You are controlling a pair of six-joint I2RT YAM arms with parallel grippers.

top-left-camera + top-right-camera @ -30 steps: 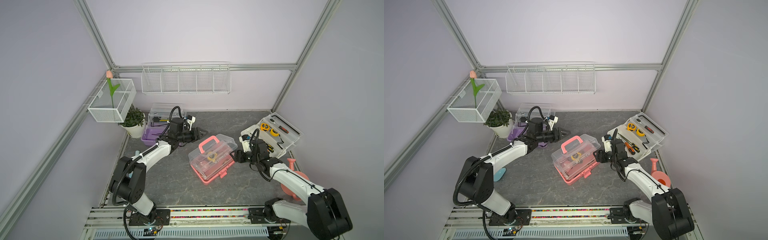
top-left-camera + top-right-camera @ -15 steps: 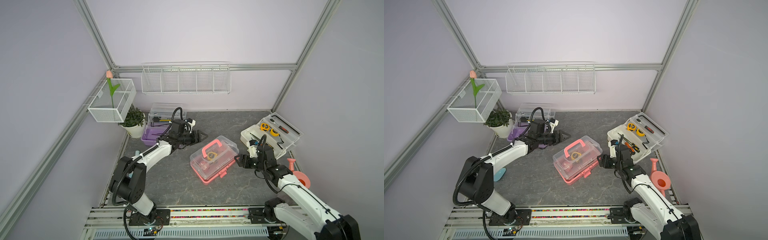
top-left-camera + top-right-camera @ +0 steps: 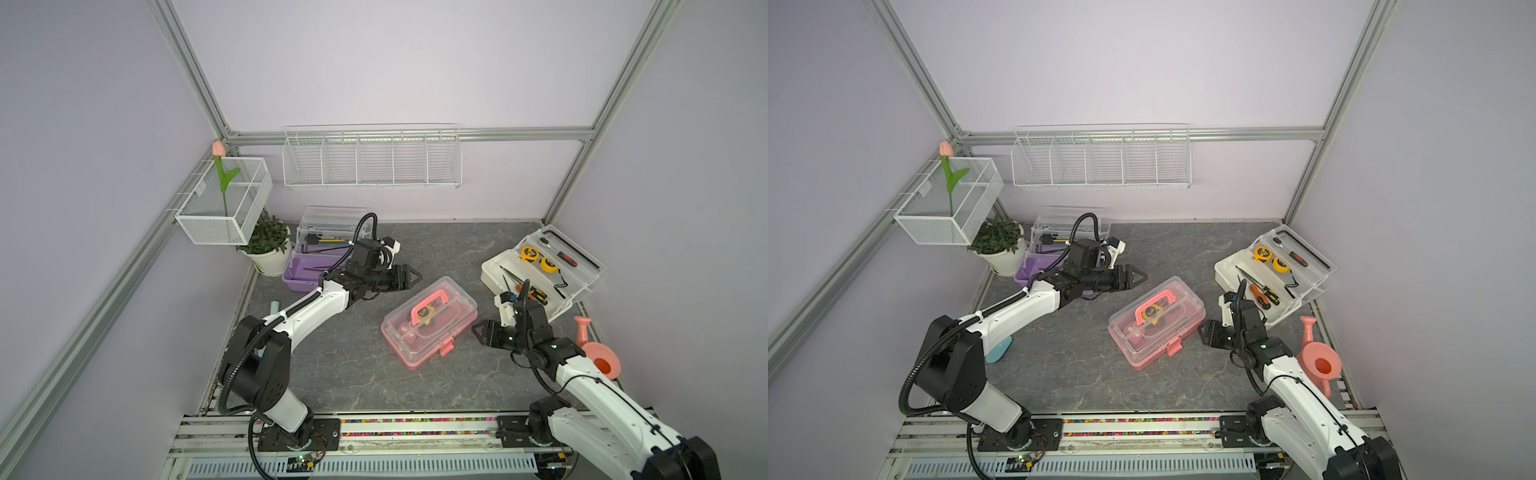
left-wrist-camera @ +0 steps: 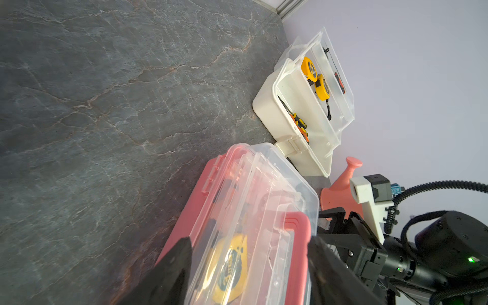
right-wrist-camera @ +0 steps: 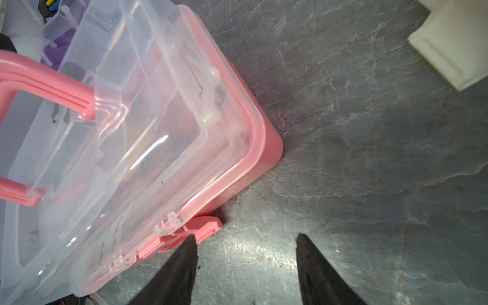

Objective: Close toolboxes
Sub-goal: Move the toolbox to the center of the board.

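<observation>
The pink toolbox (image 3: 430,322), in the middle of the tabletop (image 3: 353,374), now has its clear lid flat on the base; a second ago that lid was raised at an angle. The right arm has drawn back from it. The left hand (image 3: 415,276) hangs off the box's back-left corner, fingers wide apart and empty. The right hand (image 3: 478,332) sits low just off the box's right end, also spread and holding nothing, though narrower than a moment ago.

In the right wrist view the pink latch (image 5: 204,228) juts out from the front wall beside a fingertip, so it is probably not snapped shut yet.

The purple toolbox (image 3: 309,270) in the back-left corner and the white toolbox (image 3: 536,274) by the right edge both stand open, so two lids are left to close.
</observation>
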